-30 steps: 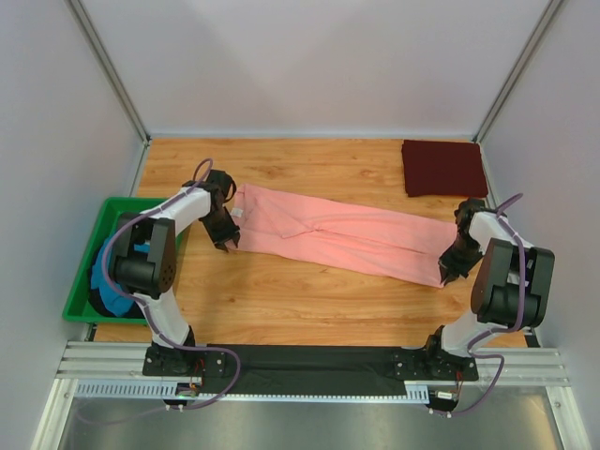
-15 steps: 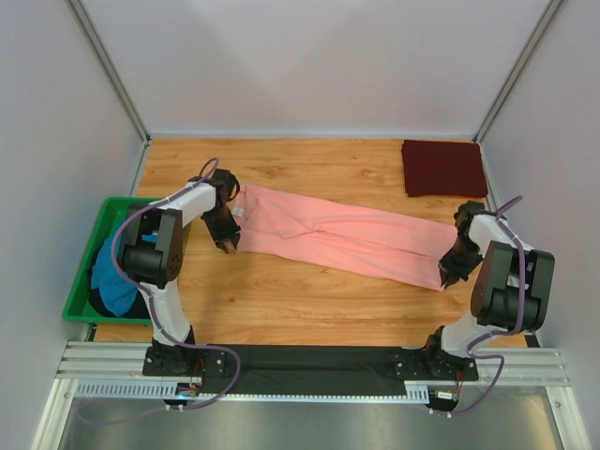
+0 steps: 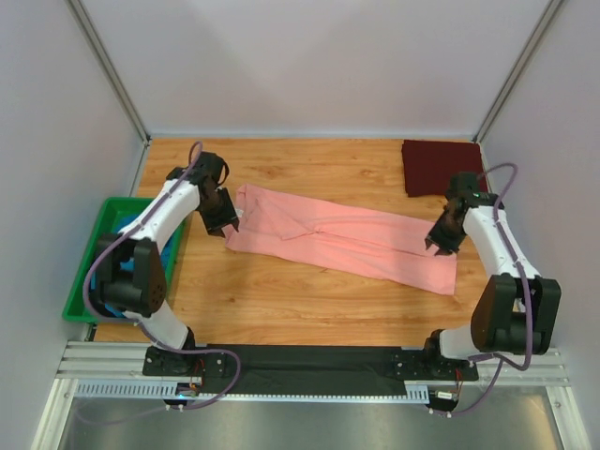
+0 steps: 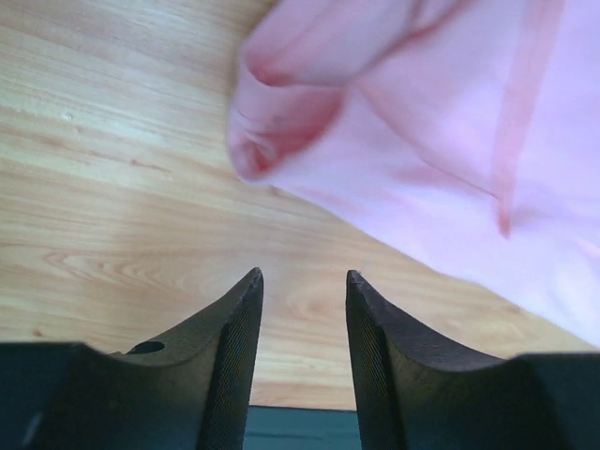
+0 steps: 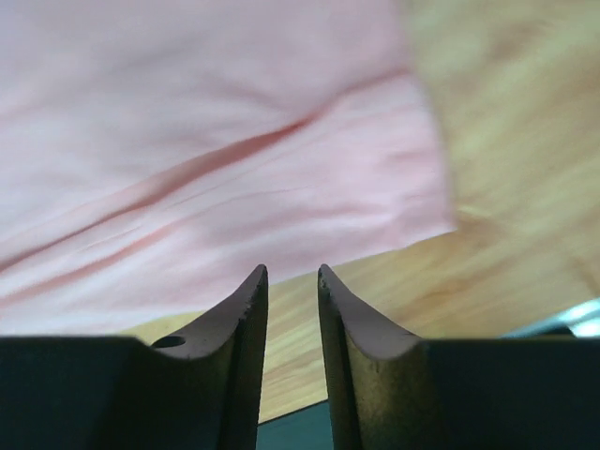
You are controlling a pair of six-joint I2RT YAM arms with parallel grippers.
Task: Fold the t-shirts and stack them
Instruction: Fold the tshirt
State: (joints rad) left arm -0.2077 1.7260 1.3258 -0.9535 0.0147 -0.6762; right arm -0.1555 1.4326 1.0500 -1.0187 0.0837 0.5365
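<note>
The salmon-pink t-shirt (image 3: pixel 342 239) lies folded into a long strip slanting across the middle of the table. It also shows in the left wrist view (image 4: pixel 450 141) and the right wrist view (image 5: pixel 206 122). My left gripper (image 3: pixel 225 223) hovers at its left end, open and empty (image 4: pixel 302 274). My right gripper (image 3: pixel 437 242) hovers over its right end, jaws a little apart and empty (image 5: pixel 292 268). The dark maroon t-shirt (image 3: pixel 441 167) lies folded at the back right. The teal-blue t-shirt (image 3: pixel 97 292) sits in the bin, mostly hidden by my left arm.
The green plastic bin (image 3: pixel 80 281) stands at the table's left edge. White walls close in the back and both sides. A black mat (image 3: pixel 309 361) runs along the near edge between the arm bases.
Both grippers have moved off the near corners of the pink shirt's ends, up and toward the back. The shirt's right end now lies flat on the table, but the left end's corner is puckered up.
</note>
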